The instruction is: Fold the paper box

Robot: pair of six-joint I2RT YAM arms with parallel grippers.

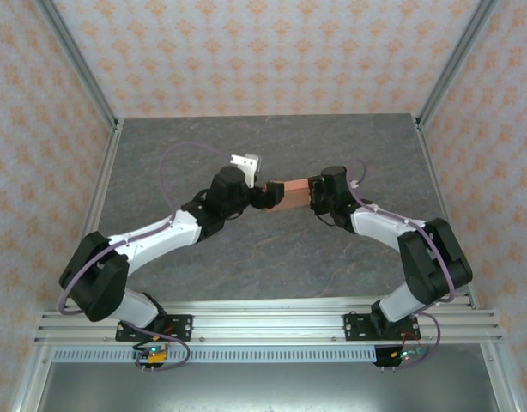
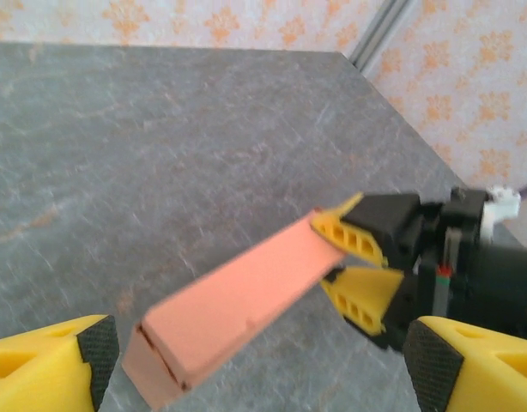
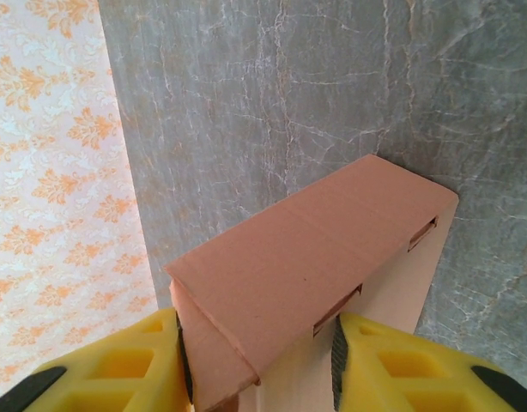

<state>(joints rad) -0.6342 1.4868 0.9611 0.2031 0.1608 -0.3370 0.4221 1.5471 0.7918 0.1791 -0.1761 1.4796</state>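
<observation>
Yellow-fingered left gripper is wide open, straddling the paper box's left end without contact. The folded box hangs above the grey table, long axis left-right. The right gripper clamps its far end.

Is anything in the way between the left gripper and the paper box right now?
Nothing visible stands in the way. The paper box, clamped at its far end by the right gripper, points its free end toward the open left gripper, close to one of its fingers. Only the table shows beneath.
</observation>
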